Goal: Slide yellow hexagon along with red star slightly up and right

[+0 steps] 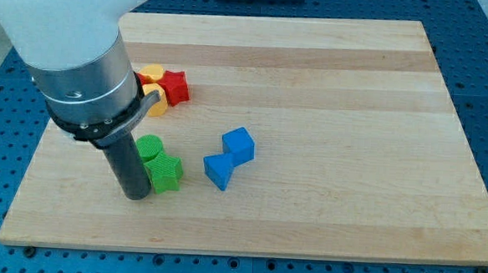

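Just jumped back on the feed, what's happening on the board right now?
My tip is down on the wooden board, touching or nearly touching the left side of two green blocks. The yellow hexagon and red star I'm meant to push sit together further up, near the board's left edge, partly hidden by my arm. Two blue blocks lie right of the green ones.

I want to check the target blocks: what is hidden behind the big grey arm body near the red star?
The yellow hexagon shows only partly beside the red star; another yellow block peeks out below. Their left parts are covered.
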You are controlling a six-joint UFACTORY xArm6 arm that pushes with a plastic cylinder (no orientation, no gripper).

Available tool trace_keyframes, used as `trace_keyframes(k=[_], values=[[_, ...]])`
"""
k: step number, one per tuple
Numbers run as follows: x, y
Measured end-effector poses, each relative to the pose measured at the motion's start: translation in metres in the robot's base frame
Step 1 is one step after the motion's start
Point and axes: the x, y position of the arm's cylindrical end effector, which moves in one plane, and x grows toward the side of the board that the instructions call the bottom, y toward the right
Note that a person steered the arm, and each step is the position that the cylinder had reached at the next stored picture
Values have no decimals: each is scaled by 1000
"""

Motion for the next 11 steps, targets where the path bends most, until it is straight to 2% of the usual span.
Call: trace_keyframes(k=[2, 3, 4, 5, 6, 8, 9, 11], values=[[-3, 35], [1, 31], [28, -8], [36, -59], [10, -74], [-88, -92], [-115, -72], [-134, 48]])
